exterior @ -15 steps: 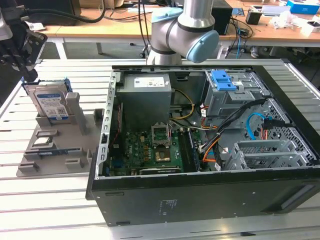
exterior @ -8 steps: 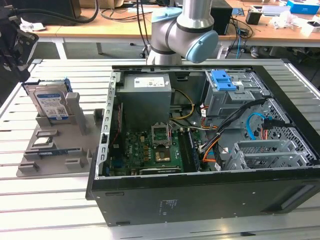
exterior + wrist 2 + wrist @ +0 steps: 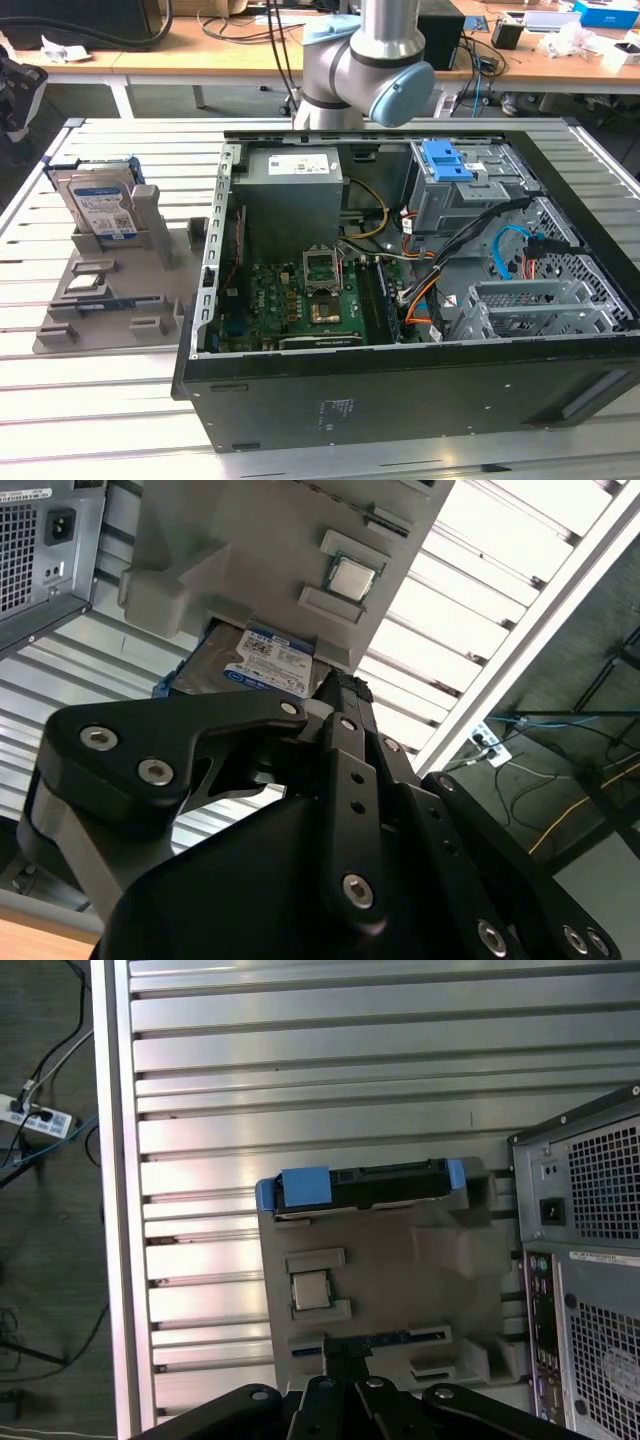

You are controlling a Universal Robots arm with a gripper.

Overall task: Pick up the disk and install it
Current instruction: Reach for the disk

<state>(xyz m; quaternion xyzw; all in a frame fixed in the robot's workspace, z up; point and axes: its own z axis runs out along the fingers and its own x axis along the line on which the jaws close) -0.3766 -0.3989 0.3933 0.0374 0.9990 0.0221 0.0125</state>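
Note:
The disk is a silver drive with a white-and-blue label in a blue carrier. It stands on edge in a slot of the grey holder on the exterior view's left, beside the open computer case. The first wrist view looks down on the disk's top edge, with the gripper above the holder and apart from it. In the second wrist view the black fingertips of the gripper meet just in front of the disk's label. The gripper is shut and holds nothing.
The holder also carries a processor chip and a memory stick. Inside the case are a grey power-supply box, a drive bay with a blue latch, cables and the motherboard. The arm's base stands behind the case. The slatted table's edge lies beyond the holder.

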